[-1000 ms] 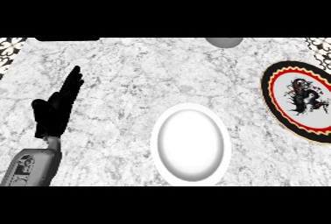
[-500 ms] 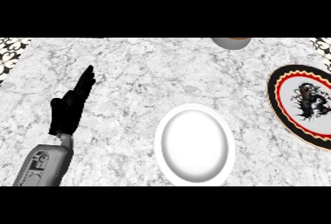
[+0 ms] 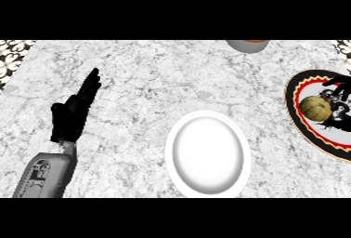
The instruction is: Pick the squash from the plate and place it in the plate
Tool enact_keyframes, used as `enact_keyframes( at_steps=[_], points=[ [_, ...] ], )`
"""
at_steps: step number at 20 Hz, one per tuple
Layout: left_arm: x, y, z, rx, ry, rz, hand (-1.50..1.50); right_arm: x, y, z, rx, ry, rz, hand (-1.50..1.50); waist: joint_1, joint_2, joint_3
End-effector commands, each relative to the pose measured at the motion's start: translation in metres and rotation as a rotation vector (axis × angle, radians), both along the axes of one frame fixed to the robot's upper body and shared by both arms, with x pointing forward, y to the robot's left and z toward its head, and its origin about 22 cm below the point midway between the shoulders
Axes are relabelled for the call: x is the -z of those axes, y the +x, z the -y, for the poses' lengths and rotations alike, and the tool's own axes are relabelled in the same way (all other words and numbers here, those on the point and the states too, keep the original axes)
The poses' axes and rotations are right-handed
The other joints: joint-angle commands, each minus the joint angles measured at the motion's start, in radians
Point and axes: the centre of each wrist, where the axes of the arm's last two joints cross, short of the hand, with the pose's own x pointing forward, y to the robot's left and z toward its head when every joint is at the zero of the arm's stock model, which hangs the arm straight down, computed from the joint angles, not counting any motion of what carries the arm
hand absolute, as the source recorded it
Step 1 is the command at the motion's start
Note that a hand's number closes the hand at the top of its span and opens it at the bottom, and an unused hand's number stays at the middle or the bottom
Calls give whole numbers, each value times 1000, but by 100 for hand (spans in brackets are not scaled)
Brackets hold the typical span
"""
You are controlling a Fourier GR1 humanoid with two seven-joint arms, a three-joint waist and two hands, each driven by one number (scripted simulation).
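Squash [image 3: 316, 107]: tan, round, ribbed, on the patterned plate [image 3: 306, 135] at the frame's right edge. Probably stiff-skinned, moderately heavy, smooth enough to roll; best cupped across its widest part. The patterned plate, not the white one at lower centre, looks like the destination. Left hand [image 3: 74, 115] rests at the left, fingers straight, grasping nothing. Right hand: black shapes beside the squash may be it; cannot tell.

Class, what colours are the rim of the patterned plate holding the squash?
Black outer rim, thin red inner line; head view.
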Motion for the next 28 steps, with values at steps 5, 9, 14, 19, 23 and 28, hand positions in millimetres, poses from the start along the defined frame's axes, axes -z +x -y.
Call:
enact_keyframes(
  at_steps=[5,9,14,19,23,28],
  points=[
    [14,-18,1,-14,0,0,0,35,0,-15,-22,135,-56,-150,-2,0,0],
    [4,-9,-16,-31,15,5,0,30,-1,-10,-35,398,10,-150,-15,-4,0],
    [-7,3,-5,-26,-7,6,0,-9,-2,22,105,603,124,-150,-11,0,1],
    [1,-9,-8,-5,-5,10,0,-37,-58,88,241,666,201,-150,-7,2,3],
    [4,-4,-12,-5,-2,-5,0,-54,-83,113,302,702,203,-150,-2,8,4],
    [-9,5,-9,-20,-1,27,0,-61,-115,135,309,703,206,-150,-2,11,8]
  ],
)
